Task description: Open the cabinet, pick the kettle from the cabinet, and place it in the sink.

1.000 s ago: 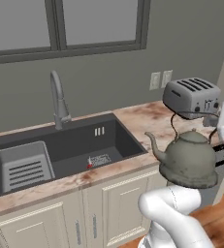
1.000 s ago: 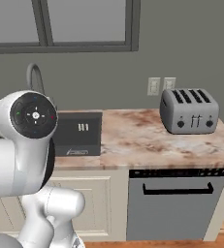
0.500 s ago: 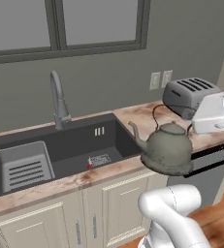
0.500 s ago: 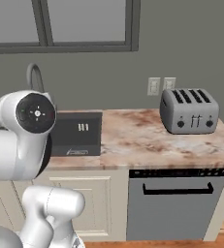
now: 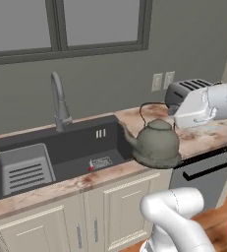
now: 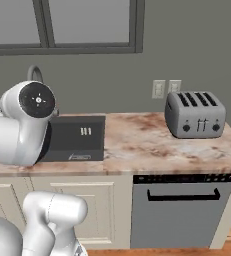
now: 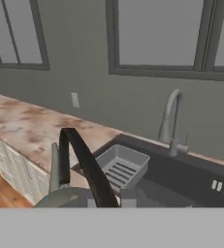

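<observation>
The grey-green kettle hangs in the air by its thin arched handle, over the counter's front edge just right of the sink. Its spout points left toward the basin. My gripper is shut on the top of that handle, with the white hand to the kettle's right. In the hand view the dark handle runs up between my gripper fingertips, with the spout at left and the sink beyond. The wall cabinet is out of view.
A tall arched faucet stands behind the basin, and a slotted grey rack lies in its left half. A silver toaster sits on the marble counter to the right. A dishwasher is under the counter there.
The arm has carried the kettle leftward and slightly up, from beside the toaster toward the sink's right edge. The base has not moved.
</observation>
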### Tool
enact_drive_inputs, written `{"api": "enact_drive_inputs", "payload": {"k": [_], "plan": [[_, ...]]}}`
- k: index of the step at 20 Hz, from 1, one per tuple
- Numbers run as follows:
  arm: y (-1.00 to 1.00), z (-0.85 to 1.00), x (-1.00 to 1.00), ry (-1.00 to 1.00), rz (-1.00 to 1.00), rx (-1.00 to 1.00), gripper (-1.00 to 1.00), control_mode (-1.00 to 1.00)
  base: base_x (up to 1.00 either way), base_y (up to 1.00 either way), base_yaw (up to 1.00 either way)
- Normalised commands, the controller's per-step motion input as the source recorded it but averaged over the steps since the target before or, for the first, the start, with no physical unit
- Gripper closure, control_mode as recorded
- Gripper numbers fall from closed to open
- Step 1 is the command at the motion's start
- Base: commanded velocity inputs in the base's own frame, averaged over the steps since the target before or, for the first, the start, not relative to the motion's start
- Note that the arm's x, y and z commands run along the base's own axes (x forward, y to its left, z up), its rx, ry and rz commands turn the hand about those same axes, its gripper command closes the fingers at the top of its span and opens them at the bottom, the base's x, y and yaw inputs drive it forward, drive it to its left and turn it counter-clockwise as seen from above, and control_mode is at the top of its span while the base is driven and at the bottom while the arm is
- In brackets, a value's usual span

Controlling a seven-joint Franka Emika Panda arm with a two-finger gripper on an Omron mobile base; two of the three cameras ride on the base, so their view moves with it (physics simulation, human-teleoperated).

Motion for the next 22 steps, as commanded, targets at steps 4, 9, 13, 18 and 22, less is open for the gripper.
{"api": "enact_drive_inputs", "payload": {"k": [4,9,13,18,22], "plan": [[0.18,-0.23,0.2,-0.01,0.0,-0.11,1.0,-1.0,0.0,0.0,0.0],[0.12,-0.41,0.13,-0.04,0.0,-0.13,1.0,-1.0,0.0,0.0,0.0],[0.14,-0.16,0.29,-0.05,0.02,-0.07,1.0,-1.0,0.0,0.0,0.0],[0.11,-0.05,0.31,-0.06,0.03,-0.01,1.0,-1.0,0.0,0.0,0.0],[0.0,-0.17,0.19,-0.02,0.03,0.0,1.0,-1.0,0.0,0.0,0.0]]}}
